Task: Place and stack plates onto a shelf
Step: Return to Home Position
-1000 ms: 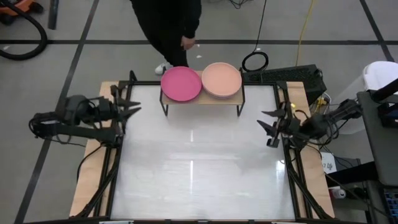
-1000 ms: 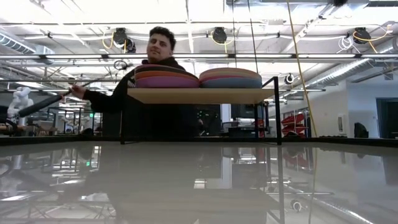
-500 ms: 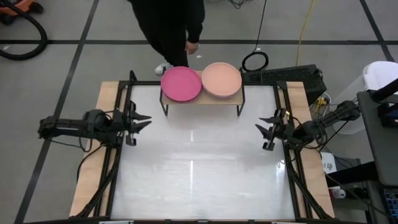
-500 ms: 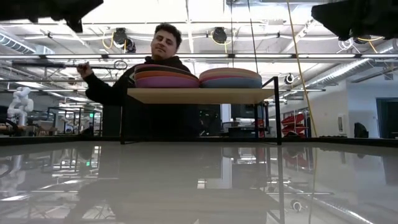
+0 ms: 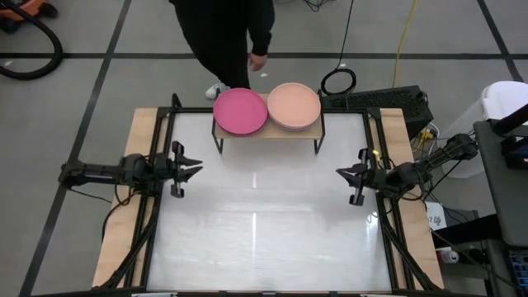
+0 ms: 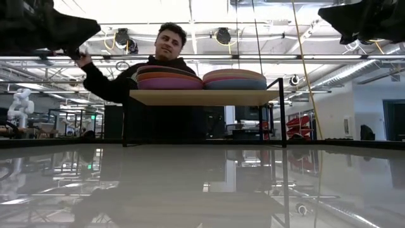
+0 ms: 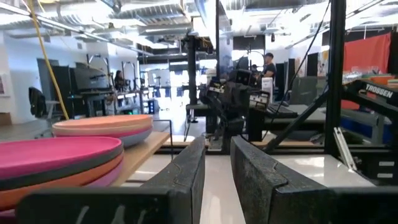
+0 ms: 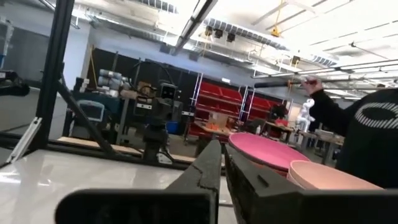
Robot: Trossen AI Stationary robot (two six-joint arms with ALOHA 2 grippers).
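Observation:
Two stacks of plates rest on the low wooden shelf at the table's far edge. The left stack is topped by a hot pink plate, the right stack by a beige plate; the low view shows several coloured rims in each stack. My left gripper hovers over the table's left side, pointing right, its fingers a little apart with nothing between them. My right gripper hovers over the right side, pointing left, shut and empty.
A person in black stands just behind the shelf with one arm raised. The white tabletop stretches between the two arms and in front of the shelf. Cables and gear lie beyond the far right corner.
My right gripper has shut its widely spread fingers and drifted slightly toward the table's left and near edges. My left gripper has reached out toward the table's middle and a bit toward the near edge, its gap unchanged. Both arms have dropped into the top of the low view.

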